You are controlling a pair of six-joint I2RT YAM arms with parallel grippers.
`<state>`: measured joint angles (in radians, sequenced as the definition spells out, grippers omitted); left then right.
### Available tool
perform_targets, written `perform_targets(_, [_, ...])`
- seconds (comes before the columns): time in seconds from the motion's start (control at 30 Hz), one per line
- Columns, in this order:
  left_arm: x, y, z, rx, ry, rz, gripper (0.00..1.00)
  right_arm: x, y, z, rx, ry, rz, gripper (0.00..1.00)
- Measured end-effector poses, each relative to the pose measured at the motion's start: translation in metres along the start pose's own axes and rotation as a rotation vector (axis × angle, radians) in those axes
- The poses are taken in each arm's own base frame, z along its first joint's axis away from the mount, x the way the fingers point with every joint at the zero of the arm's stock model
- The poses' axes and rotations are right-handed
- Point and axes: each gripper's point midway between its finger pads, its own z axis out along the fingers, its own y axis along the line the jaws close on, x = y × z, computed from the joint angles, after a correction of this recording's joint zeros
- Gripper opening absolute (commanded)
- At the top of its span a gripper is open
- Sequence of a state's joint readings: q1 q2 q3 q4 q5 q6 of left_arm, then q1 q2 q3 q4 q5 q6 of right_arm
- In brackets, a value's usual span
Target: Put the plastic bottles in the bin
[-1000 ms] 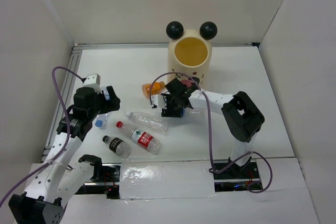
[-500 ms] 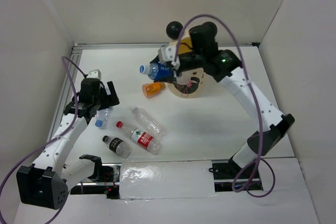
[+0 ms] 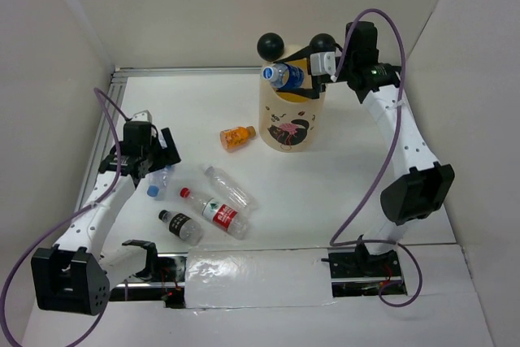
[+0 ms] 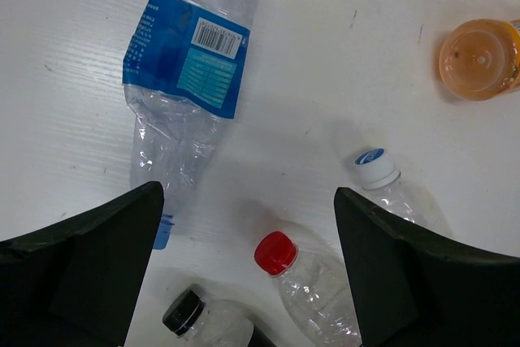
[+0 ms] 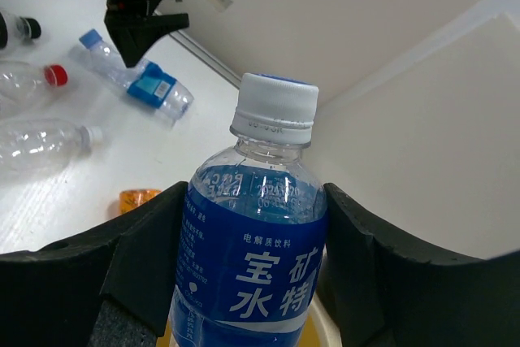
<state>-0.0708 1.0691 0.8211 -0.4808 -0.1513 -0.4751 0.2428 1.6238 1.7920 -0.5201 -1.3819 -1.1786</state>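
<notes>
The blue-labelled bottle [image 3: 286, 76] hung right over the open mouth of the bin [image 3: 292, 123], pinched across its body by the right gripper [image 3: 297, 79]. The wrist view showed both pads pressed flat against the label. From above, its long axis lay roughly across the opening, with the white cap pointing toward the bin's left ball ear [image 3: 270, 45] and the base toward the arm. I judged that the cap end sat close to the rim on that side, so letting go called for the bottle to be a touch more central or tipped cap-down, or it might catch the edge. The short orange bottle [image 3: 234, 137] lay on the table just left of the bin's foot. Further out, three more lay near the front: a clear one [image 3: 227, 187], a red-capped one [image 3: 215, 212] and a black-capped one [image 3: 180, 226]. All were nearer the left arm than the right. The left gripper [image 4: 248, 195] hovered with its fingers spread wide and nothing between them, above a crushed blue-labelled bottle [image 4: 191, 79]. In its wrist view that bottle ran lengthwise away from the camera, offset toward one finger rather than centred in the gap.
</notes>
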Motion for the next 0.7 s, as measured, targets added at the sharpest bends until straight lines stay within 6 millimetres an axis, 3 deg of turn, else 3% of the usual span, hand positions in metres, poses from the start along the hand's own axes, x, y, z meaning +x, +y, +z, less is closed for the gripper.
perform_targets(0.1, [0.005, 0.002, 0.001, -0.003, 0.015, -0.002, 0.99, 0.026, -0.002, -0.009, 0.002, -0.007, -0.020, 0.33])
perform_targets(0.23, [0.008, 0.004, 0.001, -0.010, 0.028, -0.003, 1.00, 0.052, 0.000, -0.016, 0.005, -0.003, -0.004, 0.61])
perform_targets(0.27, [0.009, 0.005, 0.001, -0.011, 0.032, -0.003, 1.00, 0.058, 0.001, -0.017, 0.004, -0.004, 0.001, 0.75])
perform_targets(0.3, [0.010, 0.005, 0.001, -0.014, 0.035, -0.003, 1.00, 0.062, 0.002, -0.017, 0.002, -0.005, 0.009, 1.00])
perform_targets(0.47, [0.016, 0.007, 0.009, -0.029, 0.068, 0.008, 1.00, 0.073, 0.012, -0.020, -0.004, 0.001, 0.062, 1.00])
perform_targets(0.57, [0.020, 0.014, 0.023, -0.072, 0.101, 0.037, 1.00, 0.059, 0.005, -0.022, -0.003, 0.001, 0.087, 1.00])
perform_targets(0.7, [0.015, 0.024, 0.049, -0.153, 0.150, 0.082, 1.00, 0.026, 0.002, -0.028, 0.011, 0.006, 0.111, 1.00])
